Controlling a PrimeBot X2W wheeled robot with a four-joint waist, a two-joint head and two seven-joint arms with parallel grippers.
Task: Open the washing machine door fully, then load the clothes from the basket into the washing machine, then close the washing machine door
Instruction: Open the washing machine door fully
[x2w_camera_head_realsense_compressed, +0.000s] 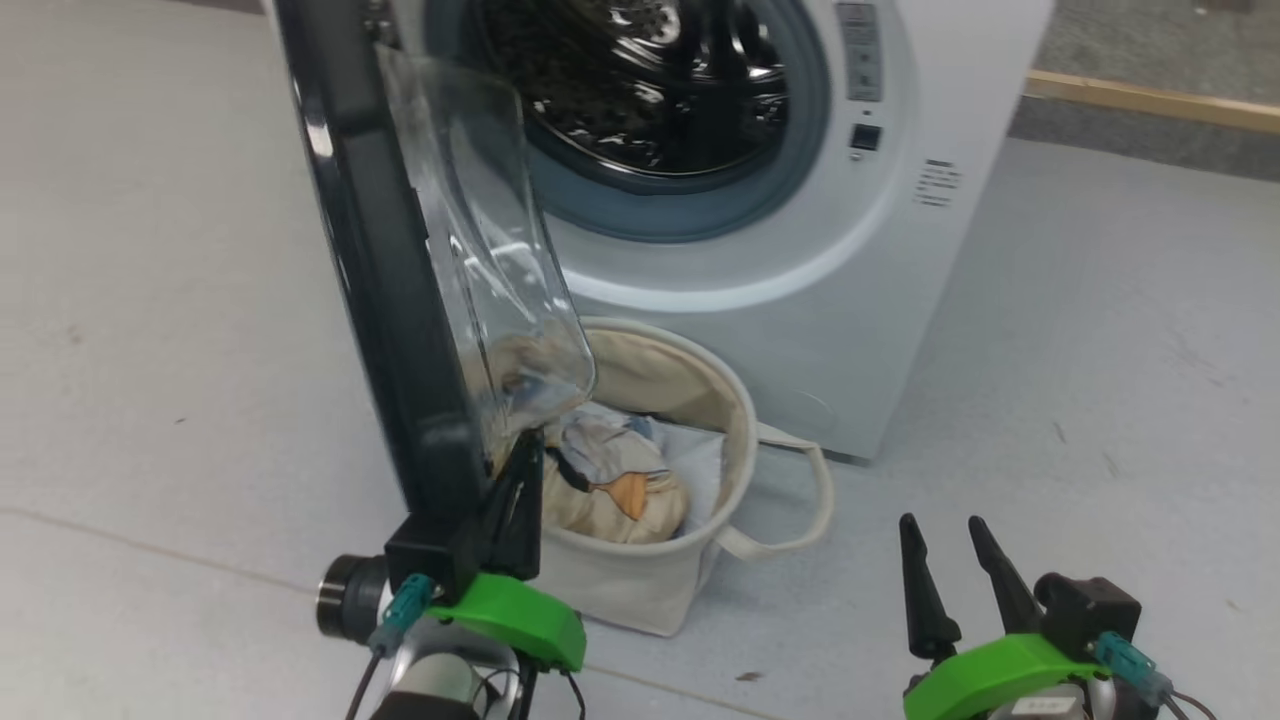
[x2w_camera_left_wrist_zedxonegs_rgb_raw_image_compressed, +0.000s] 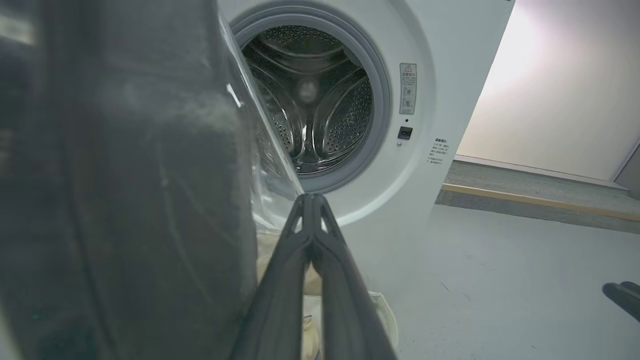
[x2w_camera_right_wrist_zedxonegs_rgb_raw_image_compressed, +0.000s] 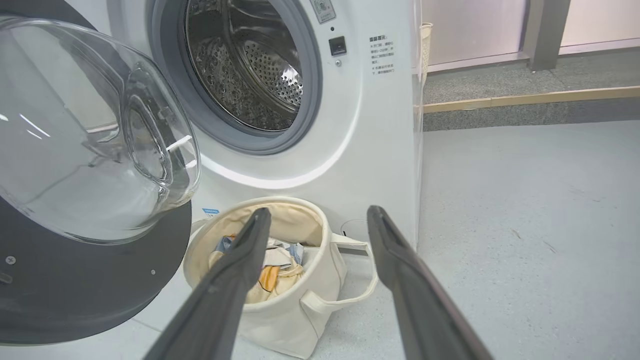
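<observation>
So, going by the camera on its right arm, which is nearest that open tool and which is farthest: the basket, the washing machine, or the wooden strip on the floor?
From the right tool:
1. basket, just past the fingertips, slightly left.
2. washing machine, directly behind the basket.
3. wooden strip, far back on the right.

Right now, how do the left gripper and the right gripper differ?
The left gripper is shut, fingers pressed together; the right gripper is open, fingers apart. The left one is right beside the lower edge of the washing machine door; the right one hangs over the floor, touching nothing. Both have two long dark fingers.
</observation>
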